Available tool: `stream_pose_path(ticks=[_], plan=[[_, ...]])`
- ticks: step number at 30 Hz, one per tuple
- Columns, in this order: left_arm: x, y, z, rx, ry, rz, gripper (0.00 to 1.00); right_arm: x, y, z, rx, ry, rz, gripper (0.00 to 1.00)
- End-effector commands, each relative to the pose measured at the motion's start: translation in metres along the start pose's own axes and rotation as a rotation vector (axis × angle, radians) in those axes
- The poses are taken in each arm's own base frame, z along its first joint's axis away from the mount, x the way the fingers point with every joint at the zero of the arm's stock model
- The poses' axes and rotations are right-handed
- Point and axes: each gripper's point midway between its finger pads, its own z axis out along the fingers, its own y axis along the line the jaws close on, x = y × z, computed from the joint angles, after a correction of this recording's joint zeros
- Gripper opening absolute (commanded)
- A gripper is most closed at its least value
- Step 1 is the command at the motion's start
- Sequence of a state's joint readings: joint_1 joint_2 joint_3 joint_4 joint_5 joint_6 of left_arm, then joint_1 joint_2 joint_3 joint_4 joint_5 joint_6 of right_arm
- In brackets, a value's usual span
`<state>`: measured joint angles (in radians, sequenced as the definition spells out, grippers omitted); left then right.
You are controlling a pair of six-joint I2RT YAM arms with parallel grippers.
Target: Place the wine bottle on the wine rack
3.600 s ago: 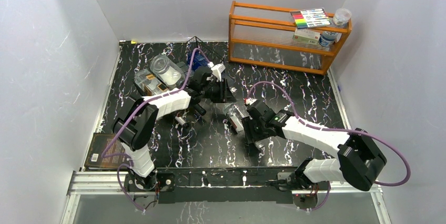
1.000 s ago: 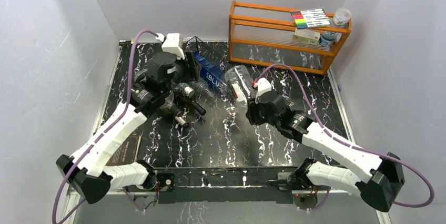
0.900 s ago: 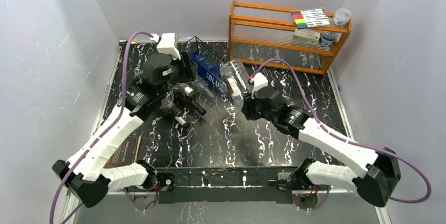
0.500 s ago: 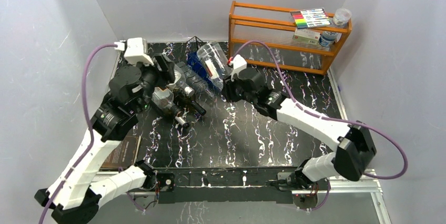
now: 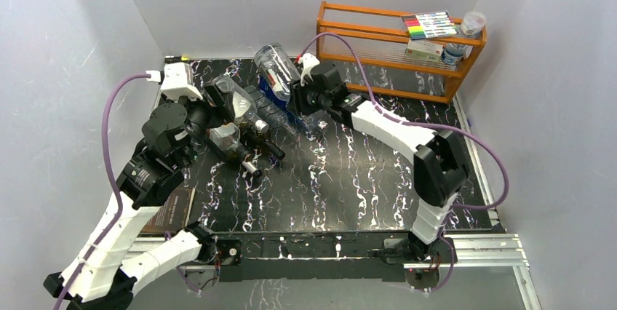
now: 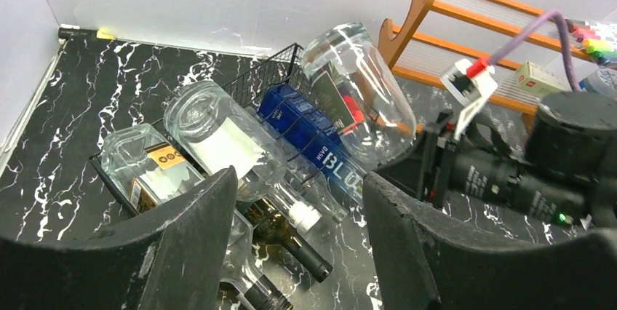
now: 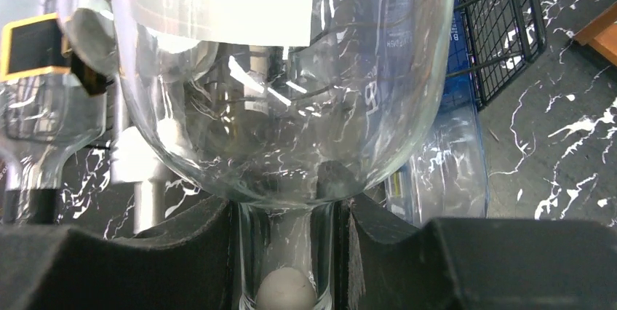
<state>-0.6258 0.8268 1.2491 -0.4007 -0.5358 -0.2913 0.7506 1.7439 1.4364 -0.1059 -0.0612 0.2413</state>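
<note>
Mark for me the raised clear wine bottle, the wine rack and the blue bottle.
clear wine bottle (image 6: pixel 364 99): left wrist view, on its glass body.
wine rack (image 7: pixel 502 33): right wrist view, on its wire mesh.
blue bottle (image 6: pixel 309 135): left wrist view, on its blue body.

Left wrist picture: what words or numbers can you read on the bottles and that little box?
"BLU": white letters on the blue bottle; anything after them is hidden.
Small print beside those letters: too blurred to read.
Yellow-and-black label on the square bottle: too blurred.
Dark label on the raised wine bottle: too blurred.
Print on the box on the orange shelf: too small.
</note>
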Motion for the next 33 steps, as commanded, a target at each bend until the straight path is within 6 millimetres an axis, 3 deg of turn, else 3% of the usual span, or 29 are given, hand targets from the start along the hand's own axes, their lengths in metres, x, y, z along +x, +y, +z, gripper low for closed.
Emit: stream_pose_path(ticks=[1, 3, 12, 21, 27, 33], plan=[[0.006, 0.003, 0.000, -0.009, 0.014, 0.001, 0.63, -0.124, 0.035, -0.007, -0.156, -0.324, -0.052, 0.00], [0.009, 0.003, 0.001, -0.009, 0.022, 0.006, 0.64, -0.130, 0.038, 0.001, -0.176, -0.307, -0.058, 0.00], [0.010, 0.005, -0.001, -0.014, 0.024, 0.009, 0.66, -0.115, 0.041, 0.044, -0.225, -0.196, -0.034, 0.00], [0.010, 0.006, -0.003, -0.014, 0.025, 0.004, 0.67, -0.098, 0.042, 0.059, -0.244, -0.093, -0.028, 0.00], [-0.007, 0.004, -0.003, -0.011, -0.003, 0.041, 0.69, -0.075, 0.032, 0.071, -0.208, 0.013, -0.031, 0.21], [-0.015, 0.003, -0.003, -0.011, -0.018, 0.046, 0.71, -0.066, 0.027, 0.077, -0.189, 0.045, -0.015, 0.31]])
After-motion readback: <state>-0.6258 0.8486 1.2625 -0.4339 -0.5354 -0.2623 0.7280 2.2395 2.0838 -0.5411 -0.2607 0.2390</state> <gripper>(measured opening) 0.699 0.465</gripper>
